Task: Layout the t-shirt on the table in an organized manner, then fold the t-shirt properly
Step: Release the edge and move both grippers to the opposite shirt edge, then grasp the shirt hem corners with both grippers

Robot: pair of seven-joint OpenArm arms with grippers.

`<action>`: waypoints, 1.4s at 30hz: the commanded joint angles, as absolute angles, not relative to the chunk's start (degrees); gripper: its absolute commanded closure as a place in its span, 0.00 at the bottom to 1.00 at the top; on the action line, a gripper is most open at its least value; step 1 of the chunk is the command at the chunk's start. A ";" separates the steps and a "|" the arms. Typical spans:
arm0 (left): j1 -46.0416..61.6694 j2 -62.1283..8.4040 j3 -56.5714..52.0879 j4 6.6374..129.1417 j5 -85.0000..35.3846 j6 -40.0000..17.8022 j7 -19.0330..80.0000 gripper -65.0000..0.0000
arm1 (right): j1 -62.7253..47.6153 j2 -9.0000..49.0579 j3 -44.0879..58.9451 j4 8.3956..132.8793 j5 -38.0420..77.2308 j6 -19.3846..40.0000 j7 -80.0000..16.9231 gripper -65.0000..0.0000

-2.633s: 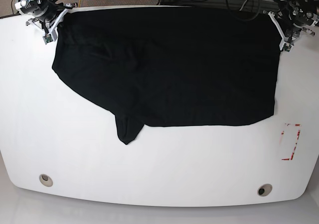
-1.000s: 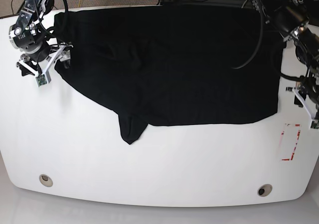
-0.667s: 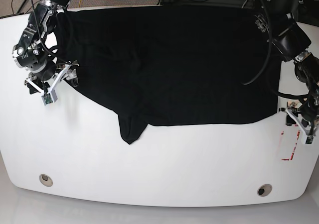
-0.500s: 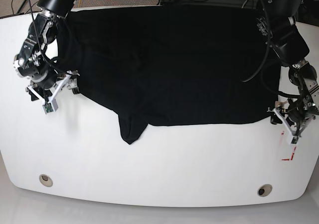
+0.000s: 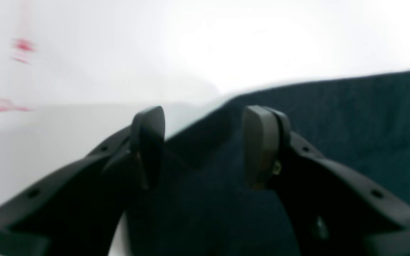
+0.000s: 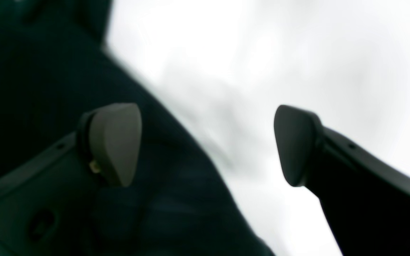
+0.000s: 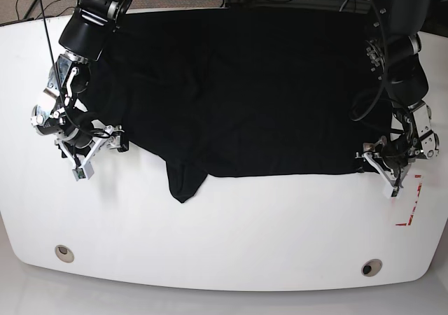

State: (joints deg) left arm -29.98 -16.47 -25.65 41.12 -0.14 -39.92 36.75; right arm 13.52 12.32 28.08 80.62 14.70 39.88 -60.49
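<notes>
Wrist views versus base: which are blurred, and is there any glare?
Left wrist: soft, the t-shirt edge and red mark smeared, bright glare on the table. Right wrist: heavily blurred, fingers soft. Base: sharp, evenly lit, mild sheen along the near table edge.

Relative to the t-shirt (image 7: 245, 91), the left gripper (image 7: 383, 166) sits low at its near corner on the base view's right, jaws apart, straddling the hem. The right gripper (image 7: 98, 149) sits at the opposite side's slanting edge, jaws spread wide, one finger (image 6: 114, 142) over the cloth.
</notes>
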 commanded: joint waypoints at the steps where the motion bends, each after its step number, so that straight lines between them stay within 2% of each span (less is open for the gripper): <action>1: -31.52 -18.68 -25.63 41.89 -1.01 -40.00 35.82 0.49 | 14.90 12.97 28.09 80.92 14.55 40.00 -59.38 0.14; 15: -29.93 -19.74 -22.99 42.15 -1.27 -40.00 35.91 0.49 | 13.76 12.88 28.09 80.92 14.20 40.00 -59.30 0.14; 26: -29.58 -20.88 -23.08 49.80 -1.27 -40.00 38.11 0.49 | 10.59 12.79 28.09 83.03 14.64 40.00 -59.30 0.14; 31: -29.32 -20.88 -23.16 50.86 -1.27 -40.00 39.16 0.49 | 9.54 10.95 28.09 85.32 14.20 40.00 -59.30 0.14; 42: -24.48 -20.88 -23.16 50.86 -1.36 -40.00 39.34 0.49 | 9.36 10.59 28.09 86.11 14.20 40.00 -59.30 0.14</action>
